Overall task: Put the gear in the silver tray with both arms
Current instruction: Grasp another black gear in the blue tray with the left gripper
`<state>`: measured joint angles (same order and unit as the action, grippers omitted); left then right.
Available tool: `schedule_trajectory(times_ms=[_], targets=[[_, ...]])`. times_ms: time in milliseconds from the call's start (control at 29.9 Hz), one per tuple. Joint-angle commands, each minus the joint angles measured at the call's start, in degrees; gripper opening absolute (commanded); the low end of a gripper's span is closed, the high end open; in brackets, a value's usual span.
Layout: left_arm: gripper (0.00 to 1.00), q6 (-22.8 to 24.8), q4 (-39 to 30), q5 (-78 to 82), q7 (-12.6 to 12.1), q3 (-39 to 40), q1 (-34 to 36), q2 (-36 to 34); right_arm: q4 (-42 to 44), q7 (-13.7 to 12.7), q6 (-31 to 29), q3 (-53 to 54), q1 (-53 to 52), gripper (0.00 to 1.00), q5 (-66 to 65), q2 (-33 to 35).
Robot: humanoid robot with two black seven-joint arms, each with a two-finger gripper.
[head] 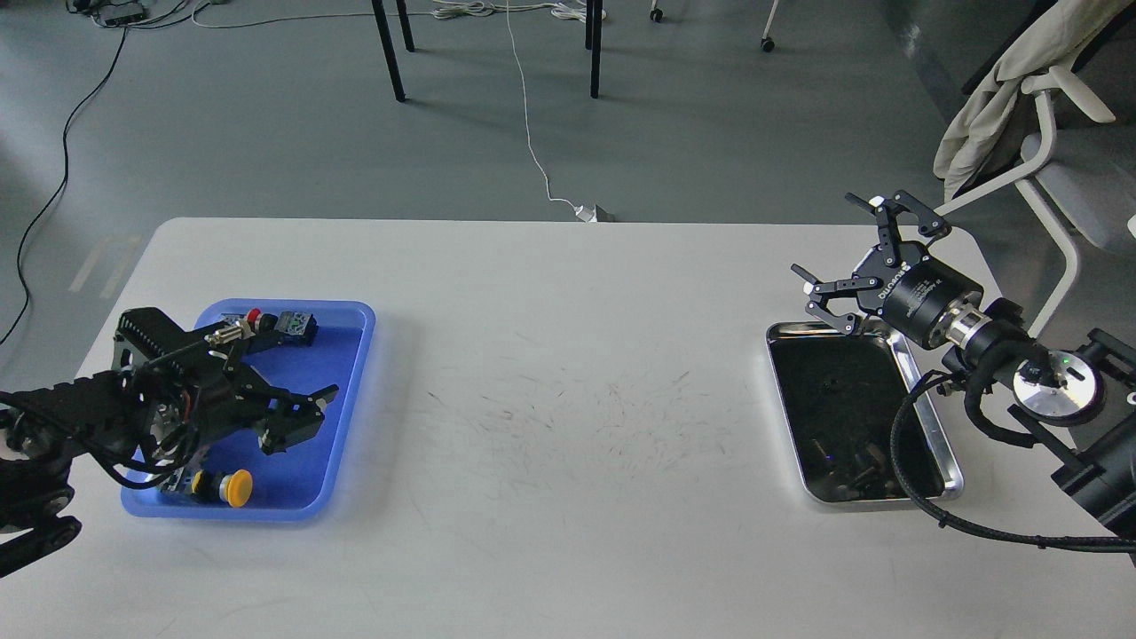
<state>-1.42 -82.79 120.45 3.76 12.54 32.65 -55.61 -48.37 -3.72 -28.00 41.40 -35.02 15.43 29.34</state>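
Observation:
The silver tray (784,417) lies on the white table at the right, with a dark reflective bottom. My right gripper (841,250) hovers open just above its far edge, jaws spread wide and empty. My left gripper (306,415) reaches low over the blue plastic tray (342,355) at the left, fingers apart. The small black gear is hidden under the left gripper. I cannot tell whether the fingers touch it.
The blue tray also holds a yellow push button (234,487) at its near edge and a red button with a switch block (295,325) at its far edge. A chair with a draped cloth (1021,80) stands beyond the table's right corner.

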Motion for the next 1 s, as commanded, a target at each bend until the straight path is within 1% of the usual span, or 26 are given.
schedule_trajectory(times_ms=[0,100,200,367,535,601,702,768,835,969], targets=[[0.96,0.01,1.84,0.32,0.11,-0.24,-1.89,1.29,-0.23,0.20,0.00,2.01,0.57,0.98,0.48,-0.25],[0.95,-0.08,3.59,0.40,0.54,-0.32,-1.89,1.74,-0.23,0.38,0.00,1.93,0.57,0.98,0.30,-0.08],[0.95,0.01,5.26,1.98,2.12,-0.32,-1.98,1.82,-0.23,0.47,0.00,1.84,0.57,0.98,0.21,-0.16],[0.94,0.01,8.25,2.34,3.18,-0.32,-2.07,1.91,-0.05,0.47,0.00,1.66,0.57,0.98,0.13,-0.16],[0.86,-0.08,10.45,2.43,4.59,-0.32,-2.24,2.09,0.39,0.82,0.00,1.31,0.66,0.98,0.04,-0.43],[0.81,-0.08,10.98,2.51,4.94,-0.32,-2.24,2.35,0.39,0.99,0.00,1.14,0.66,0.98,-0.05,-0.43],[0.62,0.01,11.33,2.78,5.29,-0.41,-2.24,2.26,0.39,0.99,0.00,1.14,0.66,0.98,-0.05,-0.60],[0.56,0.10,11.51,3.21,5.29,-0.41,-2.24,2.18,0.39,0.99,0.00,1.14,0.66,0.98,-0.05,-0.60],[0.52,0.36,11.86,3.48,5.47,-0.41,-2.24,2.00,0.47,0.99,0.00,1.05,0.66,0.98,-0.14,-0.60],[0.50,0.63,12.56,3.66,6.78,-0.32,-2.24,1.91,0.56,0.99,0.00,1.05,0.92,0.98,-0.14,-0.69]])
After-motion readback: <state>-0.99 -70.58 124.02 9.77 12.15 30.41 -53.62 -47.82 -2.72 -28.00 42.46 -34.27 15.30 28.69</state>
